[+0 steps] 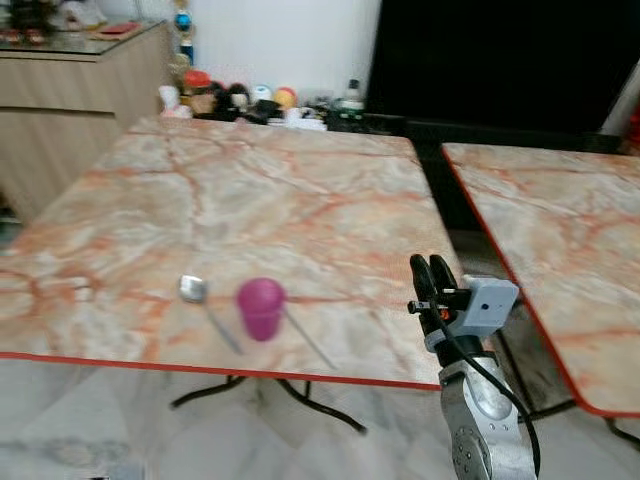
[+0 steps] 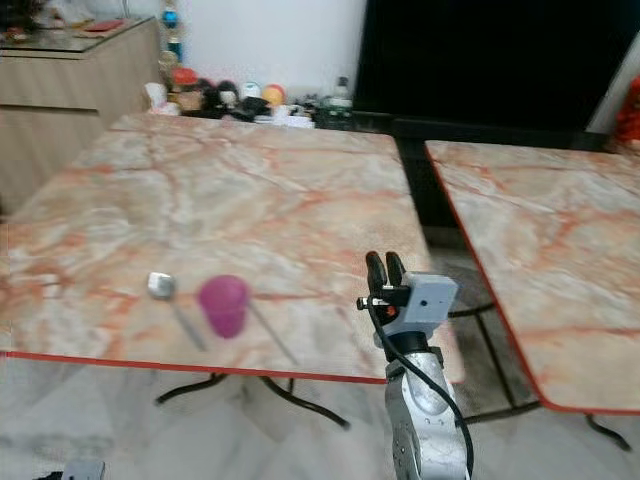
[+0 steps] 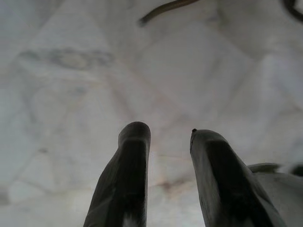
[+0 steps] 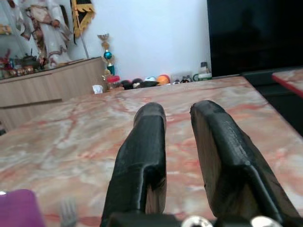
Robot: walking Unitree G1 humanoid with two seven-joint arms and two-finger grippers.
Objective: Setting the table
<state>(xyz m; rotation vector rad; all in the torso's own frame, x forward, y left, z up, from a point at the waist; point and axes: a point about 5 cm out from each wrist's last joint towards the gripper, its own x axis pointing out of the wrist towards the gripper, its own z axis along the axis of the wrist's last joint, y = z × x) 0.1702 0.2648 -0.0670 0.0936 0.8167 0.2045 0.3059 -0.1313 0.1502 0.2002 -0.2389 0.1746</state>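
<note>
A magenta cup (image 1: 261,307) stands upright near the front edge of the marble table (image 1: 280,200). A spoon (image 1: 194,290) lies just left of it, bowl away from me. A thin fork (image 1: 310,340) lies just right of the cup, and its tines (image 4: 69,208) appear in the right wrist view beside the cup (image 4: 16,208). My right gripper (image 1: 431,268) is raised over the table's front right corner, to the right of the cup. It is narrowly open and holds nothing. My left gripper (image 3: 165,135) hangs open over the floor and holds nothing.
A second marble table (image 1: 570,230) stands to the right across a narrow gap. A wooden sideboard (image 1: 70,90) is at the back left. Small ornaments and bottles (image 1: 250,100) line the wall behind the table. Black table legs (image 1: 300,395) spread beneath.
</note>
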